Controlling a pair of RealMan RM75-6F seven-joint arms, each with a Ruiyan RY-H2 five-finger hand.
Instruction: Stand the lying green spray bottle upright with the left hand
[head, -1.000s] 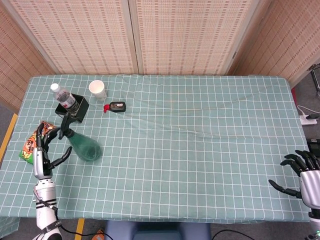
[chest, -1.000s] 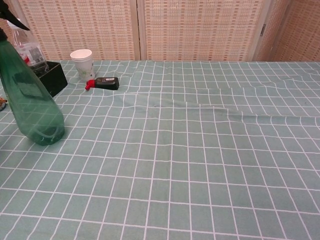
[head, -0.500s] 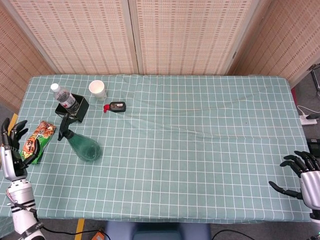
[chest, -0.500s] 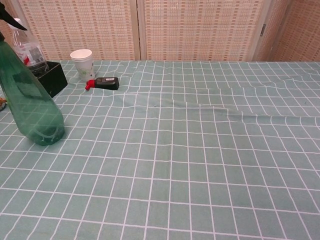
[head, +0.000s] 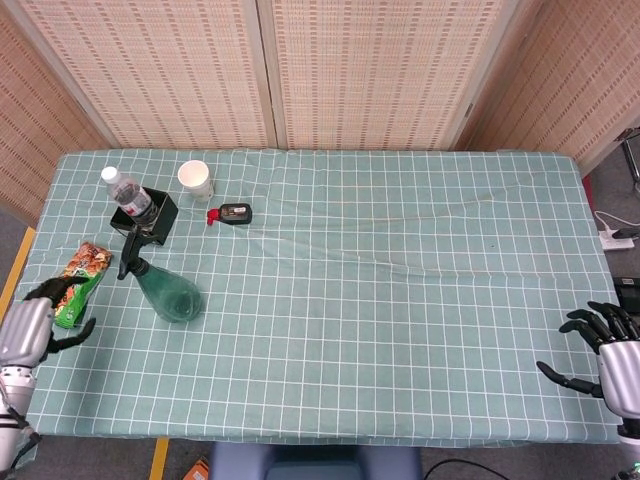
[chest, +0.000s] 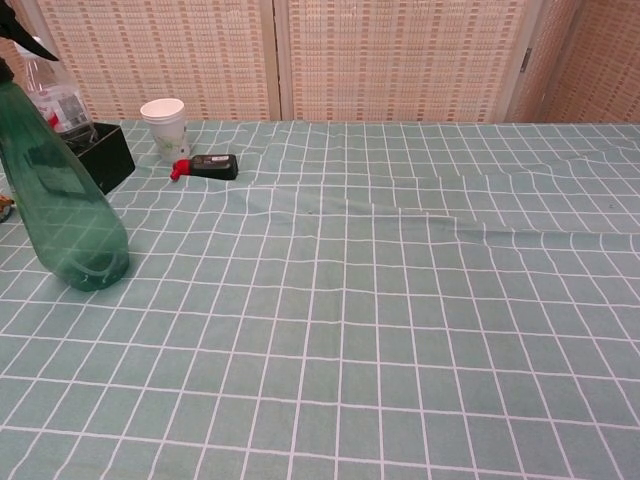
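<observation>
Job looked done: the green spray bottle (chest: 62, 190) stood upright on the table (head: 400, 300). Left robot hand (head: 30, 325) sat nearby, fingers loose and empty.

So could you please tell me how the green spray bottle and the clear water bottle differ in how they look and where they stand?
The green spray bottle is tinted green with a black trigger head; the water bottle is clear with a white cap. The spray bottle has a wide, cone-shaped body standing straight on the tablecloth, while the slimmer water bottle sits in a black box. Both are upright, and neither hand touches them.
</observation>
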